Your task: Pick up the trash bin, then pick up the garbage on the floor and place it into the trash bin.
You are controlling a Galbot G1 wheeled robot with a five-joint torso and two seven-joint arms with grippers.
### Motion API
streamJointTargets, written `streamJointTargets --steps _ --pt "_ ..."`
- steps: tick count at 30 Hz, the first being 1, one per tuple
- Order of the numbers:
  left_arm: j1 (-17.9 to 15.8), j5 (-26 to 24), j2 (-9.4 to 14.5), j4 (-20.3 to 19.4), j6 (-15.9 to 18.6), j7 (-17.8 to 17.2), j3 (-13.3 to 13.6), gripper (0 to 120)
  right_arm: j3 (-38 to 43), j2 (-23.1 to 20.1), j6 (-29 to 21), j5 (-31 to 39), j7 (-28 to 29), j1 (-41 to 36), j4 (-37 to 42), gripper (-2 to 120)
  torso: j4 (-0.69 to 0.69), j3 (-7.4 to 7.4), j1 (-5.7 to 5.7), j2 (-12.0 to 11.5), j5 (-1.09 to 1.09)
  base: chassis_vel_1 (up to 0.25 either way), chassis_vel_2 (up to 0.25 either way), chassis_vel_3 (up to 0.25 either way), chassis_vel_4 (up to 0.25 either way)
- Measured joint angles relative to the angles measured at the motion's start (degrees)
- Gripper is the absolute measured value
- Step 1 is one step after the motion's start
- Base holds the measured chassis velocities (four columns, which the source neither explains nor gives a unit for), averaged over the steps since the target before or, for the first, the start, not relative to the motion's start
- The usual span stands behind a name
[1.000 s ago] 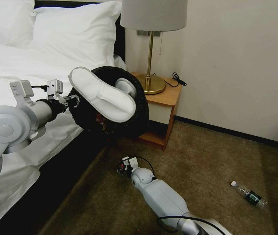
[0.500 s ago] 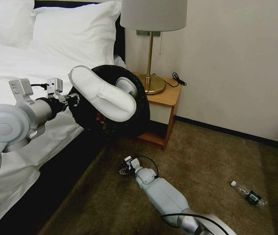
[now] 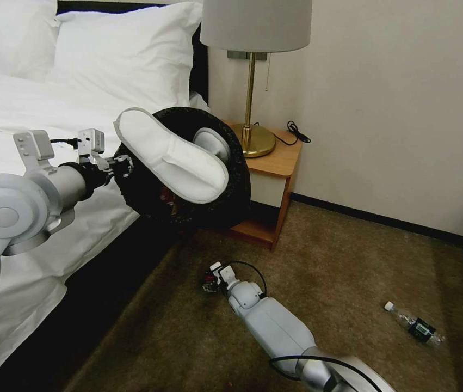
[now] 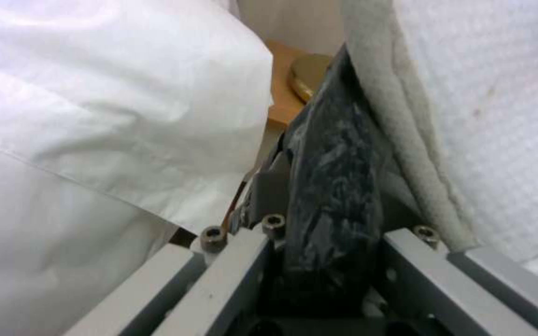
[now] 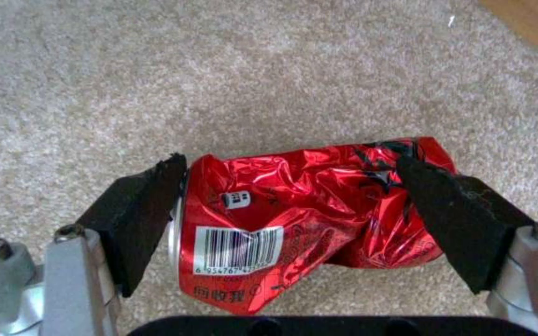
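My left gripper is shut on the rim of the trash bin and holds it tilted in the air beside the bed. The crinkly black bag rim sits pinched between the fingers. Two white slippers lie across the bin's mouth, and one slipper is pressed close against the rim. Low over the carpet, my right gripper has both black pads against the ends of a crushed red can. A clear bottle lies on the carpet at the right.
The white bed runs along the left, its dark base at floor level. A wooden nightstand with a brass lamp stands behind the bin, against the wall. Open carpet spreads between the right arm and the bottle.
My right gripper has shifted slightly rightward and nearer over the carpet, and its forearm has turned a little. The left arm with the bin has barely moved.
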Motion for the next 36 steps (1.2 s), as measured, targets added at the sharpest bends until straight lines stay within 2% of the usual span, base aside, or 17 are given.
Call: streamJointTargets --steps 9,11,12,14,17,19,20,21,23,24,27,28,30,33,36 --pt "-0.01 -0.02 0.05 -0.19 -0.06 -0.06 0.0 1 0.05 0.01 0.68 -0.83 -0.2 -0.01 -0.52 88 0.0 0.0 0.0 0.0 0.0 0.0 0.0 0.0 0.0" --pt "0.23 -0.04 0.22 -0.38 -0.11 -0.08 -0.1 1 0.05 0.02 0.72 -1.03 -0.23 -0.03 -0.66 74 0.01 0.0 0.0 0.0 0.01 0.0 0.0 0.0 0.0" --pt "0.23 -0.04 0.22 -0.38 -0.11 -0.08 -0.1 1 0.05 0.02 0.72 -1.03 -0.23 -0.03 -0.66 74 0.01 0.0 0.0 0.0 0.01 0.0 0.0 0.0 0.0" --pt "0.29 -0.06 0.22 -0.48 -0.23 -0.09 -0.12 1 0.23 0.02 0.76 -1.28 -0.24 -0.12 -1.0 64 0.01 0.0 0.0 0.0 0.01 0.0 0.0 0.0 0.0" --pt "0.3 -0.09 0.22 -0.59 -0.25 -0.11 -0.12 1 0.33 0.02 0.76 -1.23 -0.13 -0.17 -1.34 58 0.0 0.0 0.0 0.0 0.01 0.0 0.0 0.0 0.0" --pt "0.29 -0.26 0.35 -0.63 -0.28 -0.13 -0.16 1 0.4 -0.05 0.72 -1.36 -0.05 -0.26 -1.67 44 -0.03 0.01 0.01 0.0 -0.02 0.0 0.0 0.0 0.0" --pt "0.29 -0.26 0.35 -0.63 -0.28 -0.13 -0.16 1 0.4 -0.05 0.72 -1.36 -0.05 -0.26 -1.67 44 -0.03 0.01 0.01 0.0 -0.02 0.0 0.0 0.0 0.0" --pt "0.24 -0.34 0.42 -0.63 -0.28 -0.13 -0.18 1 0.41 -0.04 0.72 -1.4 -0.01 -0.27 -1.68 37 -0.02 0.01 0.01 0.0 -0.01 0.0 0.0 0.0 0.0" --pt "0.17 -0.39 0.45 -0.63 -0.28 -0.13 -0.2 1 0.41 -0.06 0.68 -1.48 0.05 -0.31 -1.7 33 -0.01 0.01 0.02 0.0 -0.02 0.0 0.0 0.0 0.0" --pt "0.08 -0.44 0.46 -0.63 -0.28 -0.13 -0.2 1 0.4 -0.06 0.68 -1.55 0.1 -0.37 -1.71 26 -0.02 0.01 0.02 0.0 -0.02 0.0 0.0 0.0 0.0" --pt "0.03 -0.48 0.47 -0.63 -0.28 -0.12 -0.2 1 0.4 -0.06 0.67 -1.56 0.11 -0.38 -1.71 24 -0.02 0.01 0.01 0.0 -0.01 0.0 0.0 0.0 0.0" --pt "-0.03 -0.52 0.52 -0.6 -0.28 -0.13 -0.23 1 0.39 -0.05 0.67 -1.57 0.18 -0.4 -1.71 14 -0.01 0.01 0.02 0.0 -0.02 0.0 0.0 0.0 0.0" --pt "-0.04 -0.55 0.59 -0.58 -0.28 -0.12 -0.33 1 0.48 -0.04 0.67 -1.56 0.29 -0.41 -1.69 5 -0.01 0.01 0.01 0.0 -0.01 0.0 0.0 0.0 0.0" --pt "-0.04 -0.57 0.66 -0.63 -0.28 -0.09 -0.4 1 0.71 -0.04 0.67 -1.55 0.34 -0.42 -1.69 0 0.0 0.01 0.01 0.0 -0.01 0.0 0.0 0.0 0.0" --pt "-0.02 -0.58 0.7 -0.64 -0.28 -0.03 -0.45 1 0.8 -0.03 0.67 -1.54 0.45 -0.5 -1.65 0 0.0 0.01 0.01 0.0 -0.01 0.0 0.0 0.0 0.0"
